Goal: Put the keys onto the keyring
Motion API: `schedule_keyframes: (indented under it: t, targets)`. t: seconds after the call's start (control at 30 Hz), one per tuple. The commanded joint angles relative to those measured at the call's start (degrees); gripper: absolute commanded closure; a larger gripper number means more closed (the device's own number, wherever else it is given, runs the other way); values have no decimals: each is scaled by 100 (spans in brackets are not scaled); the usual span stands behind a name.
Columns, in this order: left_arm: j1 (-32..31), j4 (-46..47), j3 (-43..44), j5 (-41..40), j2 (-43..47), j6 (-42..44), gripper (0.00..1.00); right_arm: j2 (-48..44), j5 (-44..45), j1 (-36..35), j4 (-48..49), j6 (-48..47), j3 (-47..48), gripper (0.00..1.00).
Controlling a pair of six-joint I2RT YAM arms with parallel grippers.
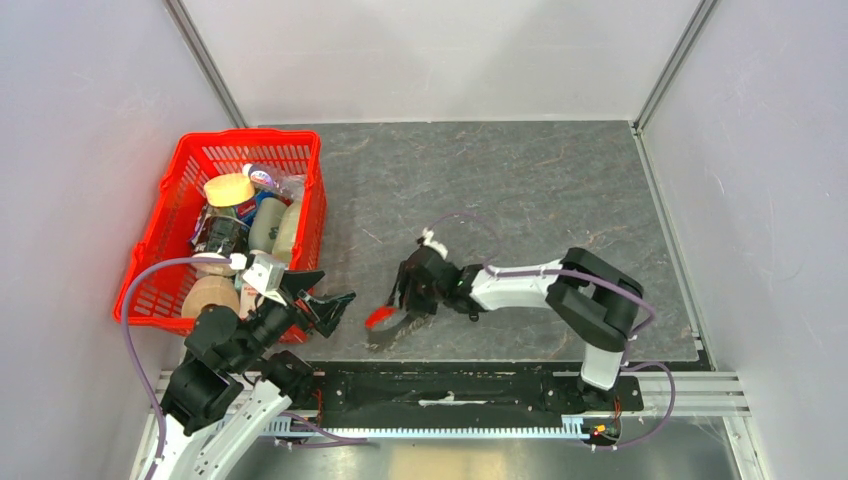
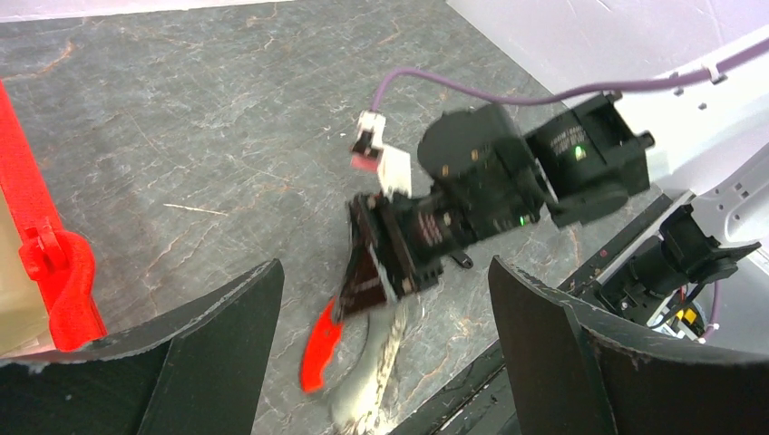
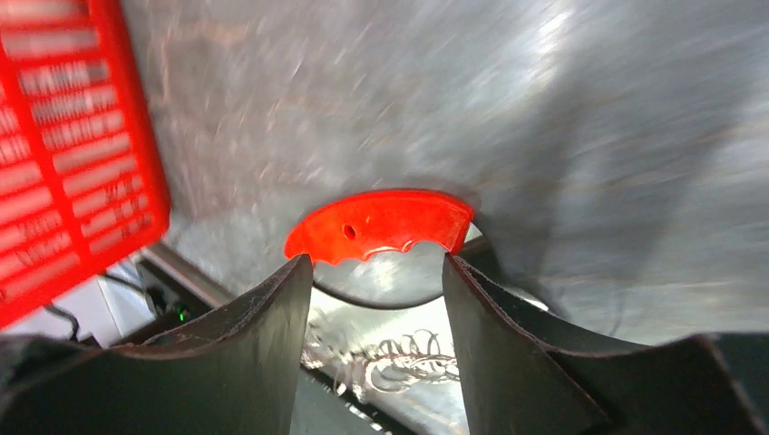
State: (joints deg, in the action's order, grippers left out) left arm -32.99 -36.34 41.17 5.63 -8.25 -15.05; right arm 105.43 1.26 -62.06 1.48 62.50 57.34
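While the left pincer (image 1: 328, 292) gapes by the basket (image 1: 250, 134), the right pincer (image 1: 406, 302) is still part open at the keyring (image 1: 398, 328).

Lab booth, white panel walls (image 1: 440, 50)

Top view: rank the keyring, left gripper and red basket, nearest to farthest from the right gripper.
1. keyring: at the fingertips of the right gripper.
2. left gripper: to its left, open.
3. red basket: farther left and higher in the view.
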Motion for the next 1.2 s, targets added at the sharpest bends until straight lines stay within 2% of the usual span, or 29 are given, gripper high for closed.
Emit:
schedule_keyframes:
  t: [0.0,0.17,0.33,0.6,0.63,0.67,0.7,0.73,0.83,1.07,1.17]
  targets:
    - [-5,65,-12,-102,-10,180,10,-312,152,810,-878,-576,-526,36]
    - [-5,65,-12,-71,-12,187,10,-708,214,893,-1874,-1524,-91,36]
    - [-5,66,-12,-49,7,187,10,-1831,374,805,-1830,-1711,-300,35]
    - [-5,70,-19,3,3,197,10,-2857,913,20,-2509,-2331,398,33]
    - [-5,65,-18,12,8,204,10,-2998,971,-36,-2403,-2382,318,31]
    - [-5,65,-17,17,15,204,10,-3113,1045,-38,-2144,-2316,73,23]
    - [-5,75,-21,26,17,204,10,-3209,1150,21,-1892,-2162,-196,8]
    - [-5,74,-21,34,17,204,10,-3247,1085,136,-1678,-2041,-393,3]
    - [-5,79,-21,83,25,215,10,-3070,265,567,-1199,-1652,-676,3]
    - [-5,83,-23,147,69,223,10,-2304,56,395,-1056,-1420,-264,3]
    - [-5,83,-30,141,86,222,10,-1898,-108,346,-1061,-1129,18,10]
